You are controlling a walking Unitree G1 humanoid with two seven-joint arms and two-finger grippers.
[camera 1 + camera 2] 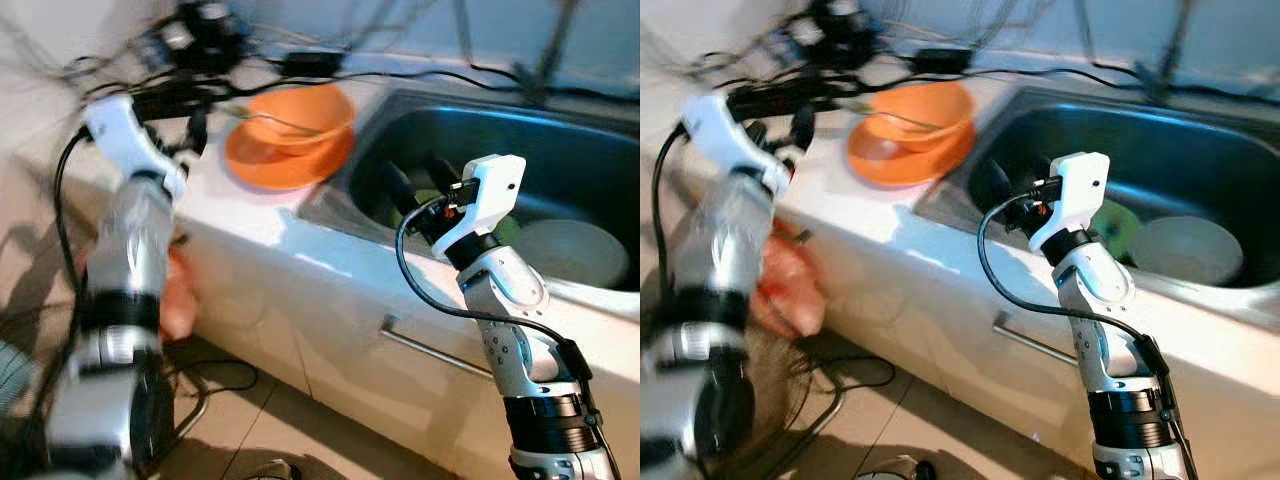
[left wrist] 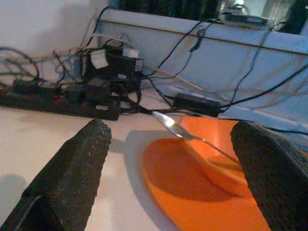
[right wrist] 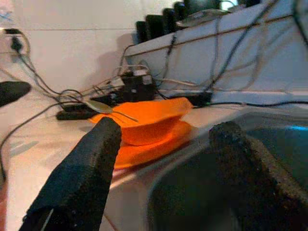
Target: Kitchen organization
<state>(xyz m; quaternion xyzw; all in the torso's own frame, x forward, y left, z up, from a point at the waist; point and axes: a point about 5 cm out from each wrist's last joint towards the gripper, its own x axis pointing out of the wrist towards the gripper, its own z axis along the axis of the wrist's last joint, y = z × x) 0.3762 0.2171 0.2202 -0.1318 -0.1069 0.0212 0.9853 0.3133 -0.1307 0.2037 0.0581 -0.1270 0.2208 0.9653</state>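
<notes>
An orange bowl (image 1: 300, 112) rests on an orange plate (image 1: 280, 165) on the white counter (image 1: 235, 205), just left of the steel sink (image 1: 500, 125). A metal spoon (image 2: 179, 131) lies in the bowl with its head sticking out. My left gripper (image 1: 185, 120) hovers open over the counter just left of the plate, holding nothing. My right gripper (image 1: 415, 182) is open at the sink's left side, pointing toward the bowl and empty. In the sink lie a white bowl (image 1: 572, 250) and something green (image 1: 1112, 226).
A black power strip (image 2: 57, 98), an adapter (image 2: 197, 103) and tangled cables crowd the back of the counter. A metal handle (image 1: 430, 350) sticks out of the cabinet front. A reddish bag (image 1: 785, 285) hangs at the cabinet front and a cable (image 1: 220, 375) lies on the floor.
</notes>
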